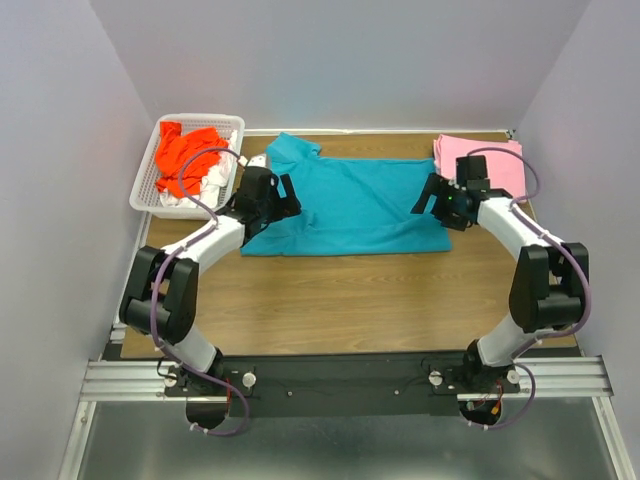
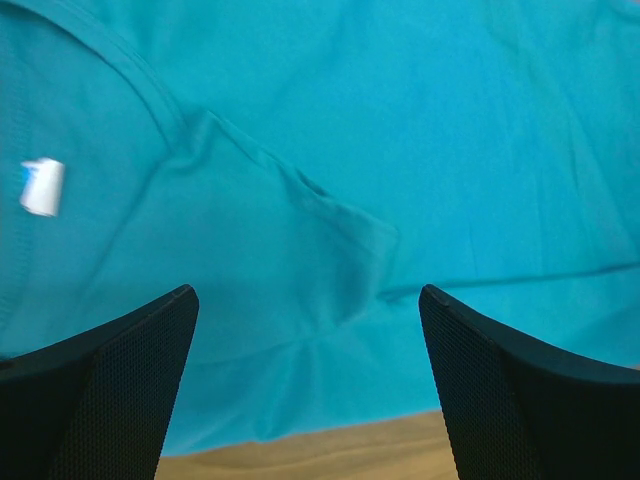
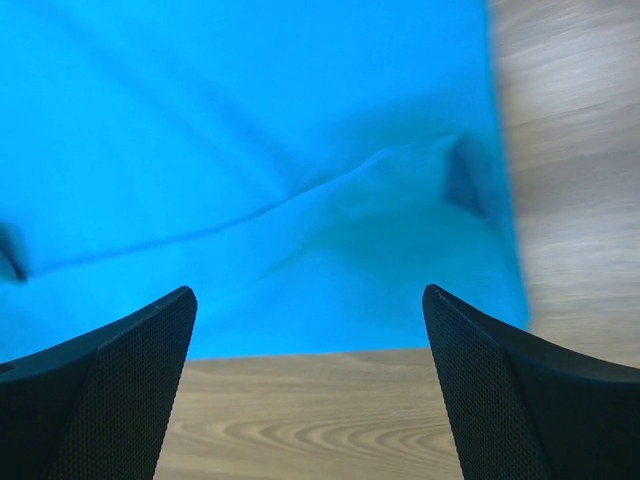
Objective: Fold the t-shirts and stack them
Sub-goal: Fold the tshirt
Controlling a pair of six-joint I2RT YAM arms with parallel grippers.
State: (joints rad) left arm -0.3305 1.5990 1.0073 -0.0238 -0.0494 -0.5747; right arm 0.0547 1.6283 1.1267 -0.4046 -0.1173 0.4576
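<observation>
Wooden desk [image 1: 350,300], overhead view: teal shirt [image 1: 370,205] lies partly folded across the far middle. Pink shirt [image 1: 495,160] sits folded at the far right corner. Basket [image 1: 142,195] at the far left corner holds orange shirt [image 1: 185,155] and white shirt [image 1: 215,182]. Left gripper [image 1: 285,195] is over the teal shirt's left end, right gripper [image 1: 427,197] over its right end. Left wrist view: fingers [image 2: 110,390] wide apart, holding nothing, teal cloth beneath. Right wrist view: fingers [image 3: 110,390] wide apart, empty, above the shirt's edge.
</observation>
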